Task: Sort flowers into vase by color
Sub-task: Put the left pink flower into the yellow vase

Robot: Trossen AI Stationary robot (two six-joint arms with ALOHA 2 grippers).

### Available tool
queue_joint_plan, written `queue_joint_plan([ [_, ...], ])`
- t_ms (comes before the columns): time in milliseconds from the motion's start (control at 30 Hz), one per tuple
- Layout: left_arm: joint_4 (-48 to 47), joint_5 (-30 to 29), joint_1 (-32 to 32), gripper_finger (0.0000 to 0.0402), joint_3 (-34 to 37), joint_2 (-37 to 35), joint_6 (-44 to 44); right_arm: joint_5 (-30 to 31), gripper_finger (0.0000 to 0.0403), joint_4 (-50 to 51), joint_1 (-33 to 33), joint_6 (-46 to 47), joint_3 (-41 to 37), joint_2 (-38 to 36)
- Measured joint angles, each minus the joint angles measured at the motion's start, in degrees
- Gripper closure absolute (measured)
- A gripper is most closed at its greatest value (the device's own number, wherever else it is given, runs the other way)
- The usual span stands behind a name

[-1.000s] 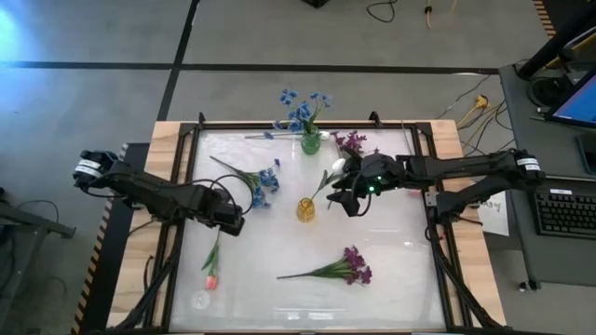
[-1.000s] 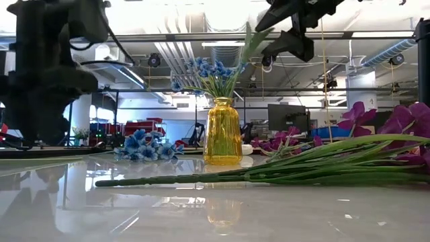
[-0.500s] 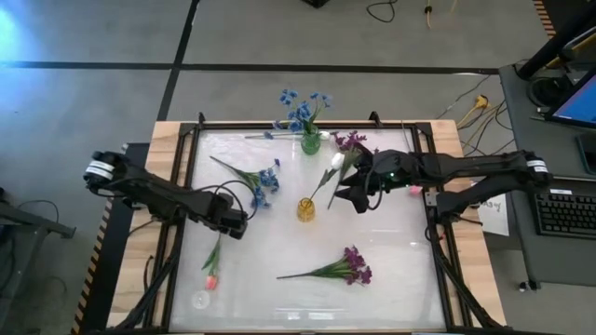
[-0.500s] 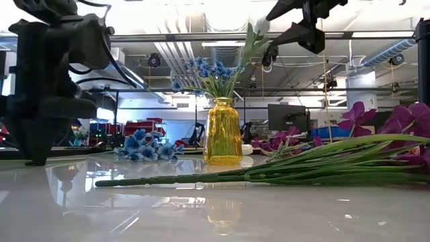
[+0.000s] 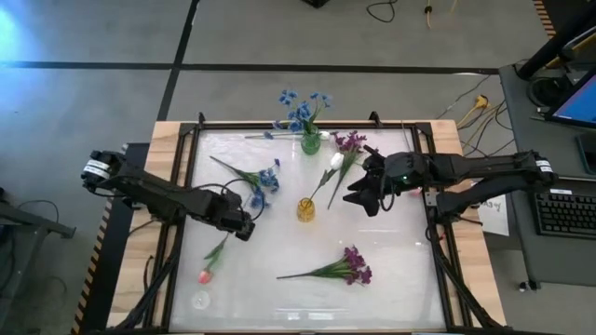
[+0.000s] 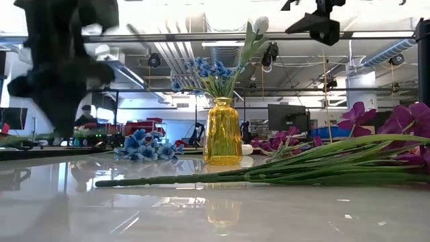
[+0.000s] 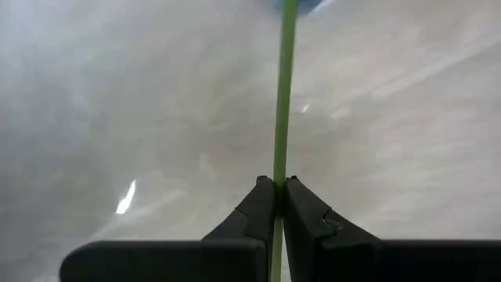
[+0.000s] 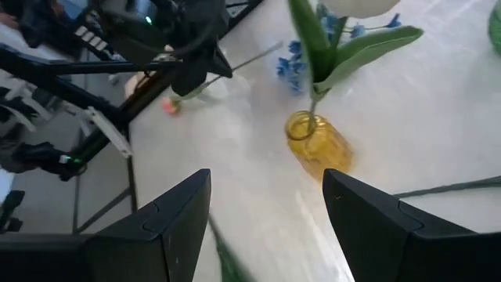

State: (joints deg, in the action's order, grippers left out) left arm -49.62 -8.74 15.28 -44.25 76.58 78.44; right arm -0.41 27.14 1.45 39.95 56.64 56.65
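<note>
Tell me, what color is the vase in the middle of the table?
Yellow. The vase shows best in the low view, see-through amber-yellow glass.

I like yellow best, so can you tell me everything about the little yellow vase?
The yellow vase is a small see-through bottle that looks like ribbed amber glass, with a round belly, a narrower neck and an open mouth. It stands upright near the middle of the shiny white table. One flower with a white bud and long green leaves sticks out of it, leaning toward the right gripper, which hangs open nearby, not touching it.
</note>
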Motion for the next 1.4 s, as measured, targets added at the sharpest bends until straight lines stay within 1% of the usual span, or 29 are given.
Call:
queue_joint_plan([
  [133,-2.97,-7.27,1.83,0.0401,-5.75,-4.63,-0.93,1.43,0.0165,-0.02,1.77,0.52,0.00,-1.15],
  [233,-3.33,-14.02,2.98,0.0401,-10.97,-8.48,-5.64,2.43,0.0165,-0.72,2.79,0.05,0.00,-1.19],
  [367,-2.84,-20.14,3.91,0.0402,-17.96,-12.56,-16.13,3.15,0.0165,-3.25,4.16,-1.35,0.00,-0.68],
  [500,1.68,-24.21,6.01,0.0402,-24.10,-14.75,-31.15,3.48,0.0165,-8.89,6.39,-4.90,0.00,-0.40],
  [567,5.53,-24.67,6.76,0.0402,-26.76,-15.12,-38.34,3.78,0.0165,-11.83,7.65,-6.73,0.00,-0.31],
  [633,9.37,-24.70,7.10,0.0402,-29.22,-15.15,-44.26,5.46,0.0167,-15.83,8.99,-8.18,0.02,0.16],
  [767,15.43,-23.46,7.17,0.0402,-32.85,-14.63,-52.50,9.14,0.0175,-21.64,11.73,-11.12,0.02,0.88],
  [900,21.11,-23.32,7.17,0.0402,-33.83,-13.47,-59.27,9.49,0.0184,-27.39,12.66,-12.86,0.02,1.73],
  [967,25.04,-23.31,7.17,0.0402,-33.35,-12.67,-62.37,9.53,0.0188,-28.26,12.64,-13.11,0.62,2.41],
  [1067,30.32,-23.35,7.17,0.0402,-31.68,-11.08,-64.66,9.49,0.0191,-26.86,12.57,-14.81,3.58,4.06],
  [1200,35.60,-23.34,7.17,0.0401,-29.77,-9.02,-64.90,9.51,0.0193,-26.83,12.57,-19.76,8.93,7.86],
  [1300,36.62,-23.34,7.17,0.0401,-30.18,-7.59,-65.16,9.53,0.0193,-26.41,12.55,-23.15,13.53,11.61],
  [1400,37.14,-23.60,7.13,0.0401,-31.79,-6.67,-66.73,9.60,0.0193,-25.51,12.55,-24.56,18.03,15.54],
])
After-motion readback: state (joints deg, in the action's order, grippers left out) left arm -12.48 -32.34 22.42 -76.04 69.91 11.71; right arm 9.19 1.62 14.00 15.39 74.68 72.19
